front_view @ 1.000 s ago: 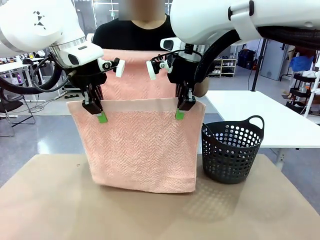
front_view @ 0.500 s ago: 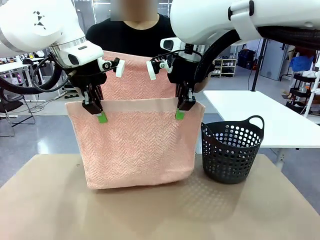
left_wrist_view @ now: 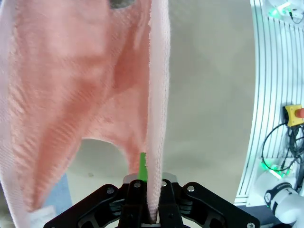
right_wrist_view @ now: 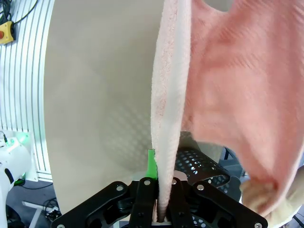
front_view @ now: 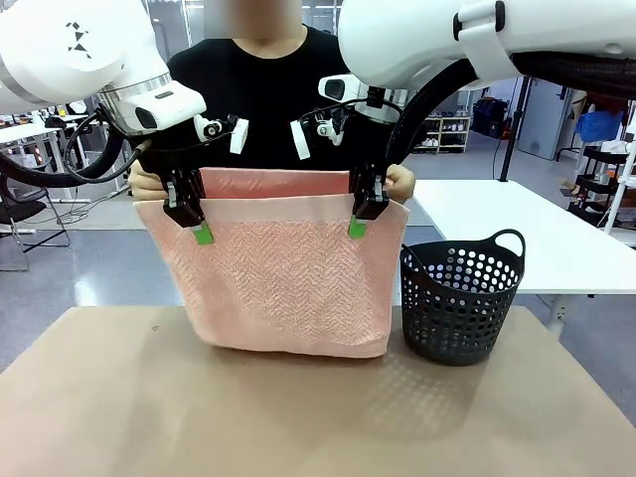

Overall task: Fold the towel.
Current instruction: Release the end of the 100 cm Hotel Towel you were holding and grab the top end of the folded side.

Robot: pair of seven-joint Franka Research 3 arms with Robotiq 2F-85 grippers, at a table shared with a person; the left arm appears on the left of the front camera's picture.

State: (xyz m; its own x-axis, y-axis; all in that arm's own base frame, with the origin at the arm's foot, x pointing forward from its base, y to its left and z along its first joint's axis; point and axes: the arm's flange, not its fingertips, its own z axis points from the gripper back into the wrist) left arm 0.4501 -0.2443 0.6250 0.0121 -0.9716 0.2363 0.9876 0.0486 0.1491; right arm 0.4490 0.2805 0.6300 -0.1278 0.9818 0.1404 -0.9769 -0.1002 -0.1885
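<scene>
Towel [front_view: 288,283] hangs doubled over the tabletop [front_view: 298,427], fold at 6 o'clock; contact with the surface cannot be determined. Left gripper [front_view: 197,223] is clamped tight on the pale band of the near top edge, toward the towel's 9 o'clock corner. Right gripper [front_view: 359,215] is clamped on the same band toward the 3 o'clock corner. The person's hand [front_view: 399,181] grips the far top edge at 2 o'clock of the right gripper. Black basket [front_view: 462,298] stands just beside the towel at 3 o'clock.
</scene>
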